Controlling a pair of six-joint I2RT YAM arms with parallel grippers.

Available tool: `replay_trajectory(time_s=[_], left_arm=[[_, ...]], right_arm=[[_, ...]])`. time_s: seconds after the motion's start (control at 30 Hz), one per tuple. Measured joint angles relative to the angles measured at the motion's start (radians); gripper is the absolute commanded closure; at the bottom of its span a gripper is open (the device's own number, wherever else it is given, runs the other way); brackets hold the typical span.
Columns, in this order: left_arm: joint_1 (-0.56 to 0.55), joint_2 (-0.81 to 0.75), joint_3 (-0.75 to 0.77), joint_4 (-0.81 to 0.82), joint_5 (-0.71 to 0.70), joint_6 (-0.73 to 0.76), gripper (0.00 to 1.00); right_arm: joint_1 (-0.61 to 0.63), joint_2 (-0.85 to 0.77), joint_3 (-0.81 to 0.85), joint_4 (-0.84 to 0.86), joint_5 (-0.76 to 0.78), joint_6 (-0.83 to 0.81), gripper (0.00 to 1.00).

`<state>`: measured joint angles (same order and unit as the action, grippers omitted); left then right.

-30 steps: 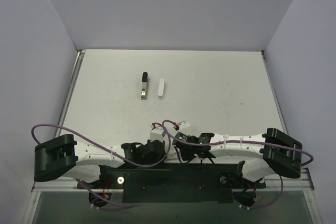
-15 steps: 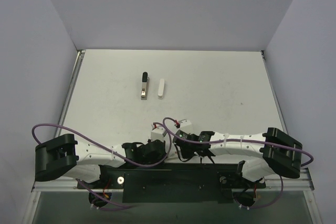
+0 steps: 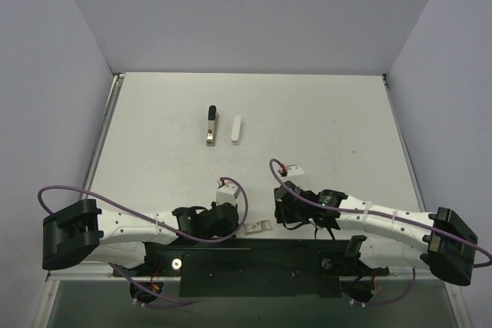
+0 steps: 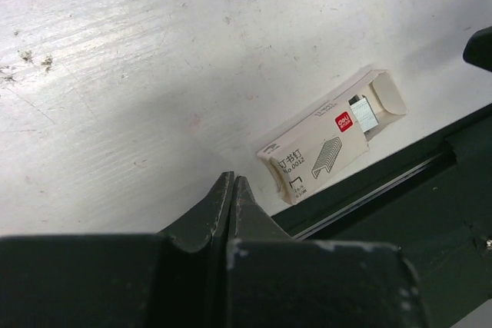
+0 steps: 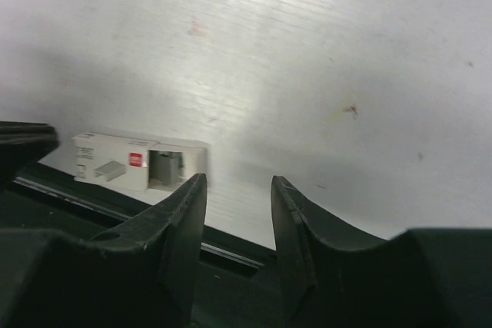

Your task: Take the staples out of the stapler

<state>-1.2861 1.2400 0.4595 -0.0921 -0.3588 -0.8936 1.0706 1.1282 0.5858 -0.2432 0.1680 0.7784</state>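
two arms, the left arm (image 3: 131, 224) and the right arm (image 3: 384, 217), lie low along the near edge of a scuffed white surface (image 3: 323, 113) closed in by pale lilac walls (image 3: 254, 13). the left jaws are pressed together on nothing; the right jaws stand partly apart, nothing between them. between the arms a small staple box (image 4: 330, 147) lies flat by the black base plate (image 3: 254, 255), end flap open. the stapler (image 3: 210, 124) lies well apart toward the far wall, a white bar (image 3: 236, 129) just beside it.
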Motion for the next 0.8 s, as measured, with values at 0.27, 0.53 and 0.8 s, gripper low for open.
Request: replay_trajectory(time_s=[0.27,0.53,0.8], left_arm=[[0.000,-0.026,0.000,-0.034,0.008,-0.019,1.00],[0.000,0.039,0.014,0.000,0.041,-0.032,1.00],[-0.002,0.077,0.031,0.037,0.057,-0.040,1.00]], right_arm=[[-0.036,-0.029,-0.100,-0.006,-0.039,0.015,1.00],[-0.036,-0.012,-0.137,0.060,-0.104,0.038,1.00],[-0.036,0.037,-0.142,0.135,-0.153,0.051,1.00]])
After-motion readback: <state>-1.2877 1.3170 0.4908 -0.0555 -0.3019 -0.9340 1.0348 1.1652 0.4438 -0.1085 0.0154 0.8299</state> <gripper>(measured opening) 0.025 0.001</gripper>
